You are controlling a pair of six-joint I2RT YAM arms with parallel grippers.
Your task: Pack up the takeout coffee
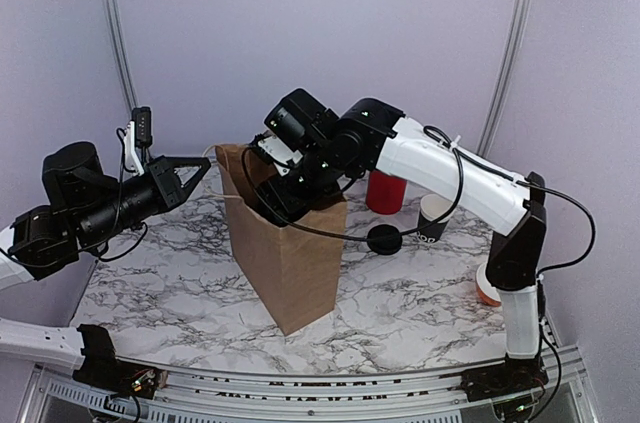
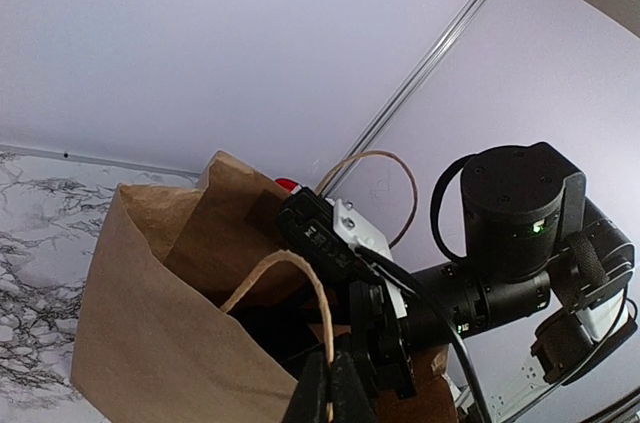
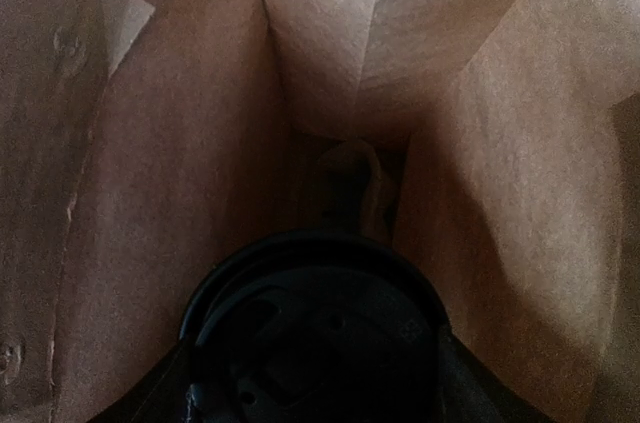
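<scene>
Inside bag [image 1: 290, 253], right pincer [image 3: 318, 395] wide around takeout coffee [image 3: 315, 318]; left pincer [image 2: 330, 393] tight on handle [image 2: 285, 265]

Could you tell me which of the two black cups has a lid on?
The cup in the right pincer, inside the paper bag, wears a black lid; the other cup, beside the red tub, stands open with a white rim.

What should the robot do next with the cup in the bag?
Probably lower the cup a little more: the right tool holds it inside the bag, whose floor looks some way below, and the left tool grips the handle.
</scene>
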